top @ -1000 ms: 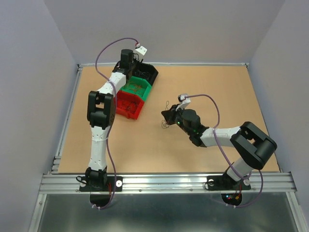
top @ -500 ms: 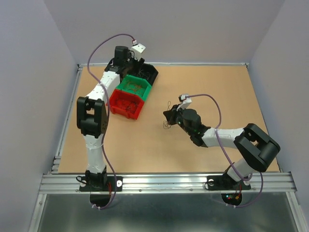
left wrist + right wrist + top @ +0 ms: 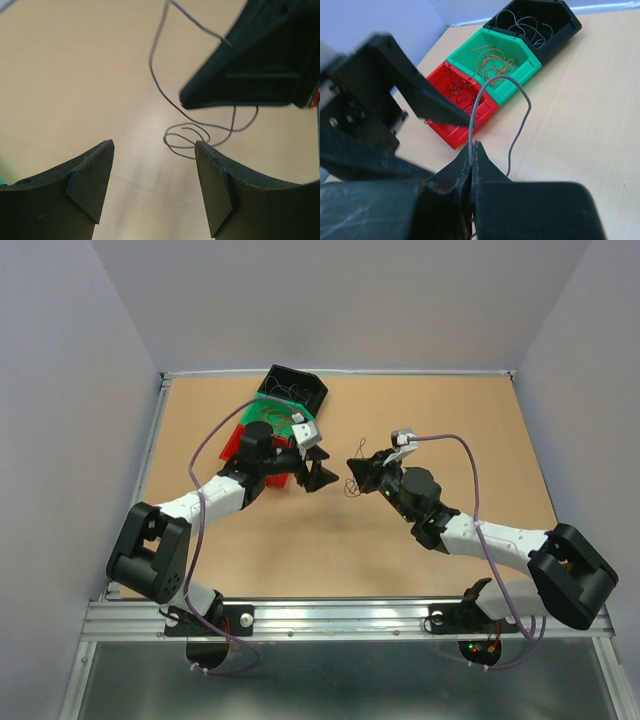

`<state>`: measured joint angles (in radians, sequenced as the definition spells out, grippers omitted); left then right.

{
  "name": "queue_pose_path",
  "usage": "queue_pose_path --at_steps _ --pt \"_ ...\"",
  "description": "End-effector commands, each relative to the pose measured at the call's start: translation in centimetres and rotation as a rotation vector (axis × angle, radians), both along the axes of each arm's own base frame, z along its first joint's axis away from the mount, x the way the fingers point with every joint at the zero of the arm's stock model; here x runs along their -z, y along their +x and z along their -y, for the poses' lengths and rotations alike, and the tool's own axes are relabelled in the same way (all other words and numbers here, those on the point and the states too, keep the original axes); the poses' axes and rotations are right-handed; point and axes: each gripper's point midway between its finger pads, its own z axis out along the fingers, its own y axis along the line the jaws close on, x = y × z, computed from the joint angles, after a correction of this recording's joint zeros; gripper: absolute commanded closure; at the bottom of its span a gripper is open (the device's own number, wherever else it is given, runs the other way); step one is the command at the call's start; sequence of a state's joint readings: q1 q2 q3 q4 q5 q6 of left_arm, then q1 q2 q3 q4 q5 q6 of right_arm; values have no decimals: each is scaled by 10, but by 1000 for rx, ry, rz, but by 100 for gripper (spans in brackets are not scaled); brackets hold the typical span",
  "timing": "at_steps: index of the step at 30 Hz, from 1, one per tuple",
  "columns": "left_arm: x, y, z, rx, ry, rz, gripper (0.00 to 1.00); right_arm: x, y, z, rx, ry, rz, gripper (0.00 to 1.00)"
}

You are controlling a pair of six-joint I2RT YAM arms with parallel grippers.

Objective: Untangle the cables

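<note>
Right gripper (image 3: pixel 471 149): jaws pressed together, pinching one grey cable (image 3: pixel 500 77) at the very tips. The cable rises from the pinch in a narrow arch and drops back past the fingers.

Left gripper (image 3: pixel 154 146): jaws wide, holding nothing, touching nothing. It faces the right gripper tip to tip near the middle of the bench (image 3: pixel 450 420), close but apart.

Left wrist view: the cable hangs from the right gripper and curls into small loops just ahead of the left gripper's gap. Cannot tell whether the loops touch the bench.

Toward the far left corner, three bins in a row: red bin (image 3: pixel 451 134) with dark strands (image 3: pixel 457 90), green bin (image 3: pixel 507 85) with orange strands (image 3: pixel 492 60), black bin (image 3: pixel 560 30) with grey strands (image 3: pixel 527 22).
</note>
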<state>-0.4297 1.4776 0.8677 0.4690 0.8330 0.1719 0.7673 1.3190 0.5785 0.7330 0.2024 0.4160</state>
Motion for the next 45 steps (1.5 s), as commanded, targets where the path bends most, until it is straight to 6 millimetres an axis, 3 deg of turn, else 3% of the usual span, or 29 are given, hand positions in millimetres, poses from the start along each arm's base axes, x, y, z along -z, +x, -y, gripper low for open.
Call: queue_pose_path --at_steps 1,8,20,34,37,45 --pt "-17 -30 11 115 -70 184 22 -15 -5 10 16 24 59 100" --pt "-15 -49 27 153 -65 255 23 -12 -2 16 57 41 43 99" --pt "-5 -69 49 213 -53 243 23 -5 3 -9 -6 85 -15 99" --pt "14 -57 59 173 6 207 29 -12 3 -2 42 171 -7 100" --pt "21 -53 61 170 23 187 32 -14 3 4 73 194 -4 99" --pt "18 -42 58 111 36 201 34 -9 14 44 294 258 -24 99"
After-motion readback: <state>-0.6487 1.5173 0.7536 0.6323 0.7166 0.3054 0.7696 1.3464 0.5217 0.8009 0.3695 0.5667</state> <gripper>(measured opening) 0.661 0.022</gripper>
